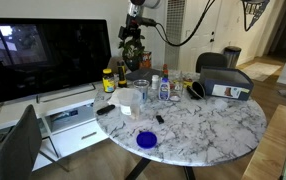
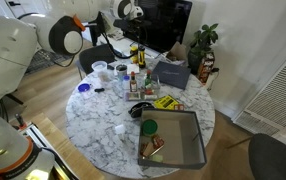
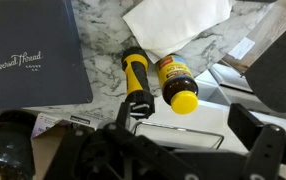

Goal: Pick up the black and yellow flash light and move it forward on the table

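Flashlight, black and yellow [image 3: 136,84]: stands upright on the marble table [image 3: 101,22] near its edge, just beside a yellow-capped bottle [image 3: 177,84] and close to a dark box [image 3: 28,55]. Gripper [image 3: 173,148]: raised above the flashlight, jaws spread, holding nothing.

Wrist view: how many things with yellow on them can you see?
2. The flashlight is mid-picture on the table; the yellow-capped bottle is right beside it. The gripper may hide more.
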Robot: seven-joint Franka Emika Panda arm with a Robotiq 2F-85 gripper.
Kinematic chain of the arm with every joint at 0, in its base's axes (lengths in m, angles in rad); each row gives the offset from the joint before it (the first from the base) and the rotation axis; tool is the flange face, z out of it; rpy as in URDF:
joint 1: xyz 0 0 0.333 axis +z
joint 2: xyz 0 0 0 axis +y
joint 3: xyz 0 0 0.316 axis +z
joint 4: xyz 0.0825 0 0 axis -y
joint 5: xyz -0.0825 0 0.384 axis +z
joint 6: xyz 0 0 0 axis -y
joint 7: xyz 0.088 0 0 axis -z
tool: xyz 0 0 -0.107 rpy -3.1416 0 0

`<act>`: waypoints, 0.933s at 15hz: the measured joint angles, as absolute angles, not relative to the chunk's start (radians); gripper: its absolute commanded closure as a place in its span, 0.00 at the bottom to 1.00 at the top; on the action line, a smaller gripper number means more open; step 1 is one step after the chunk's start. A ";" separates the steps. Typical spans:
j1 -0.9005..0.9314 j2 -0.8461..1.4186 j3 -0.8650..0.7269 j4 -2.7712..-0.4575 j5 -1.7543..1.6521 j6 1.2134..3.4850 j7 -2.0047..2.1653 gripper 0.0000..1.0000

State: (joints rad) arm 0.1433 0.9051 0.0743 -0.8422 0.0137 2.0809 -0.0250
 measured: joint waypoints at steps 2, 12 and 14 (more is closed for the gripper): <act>0.157 0.978 0.055 -0.753 0.009 2.113 0.033 0.00; 0.198 1.161 -0.016 -0.535 -0.056 2.167 0.128 0.00; 0.198 1.161 -0.017 -0.531 -0.057 2.167 0.128 0.00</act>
State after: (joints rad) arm 0.1976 1.1610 -0.0170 -0.5313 -0.0565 2.1669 0.1279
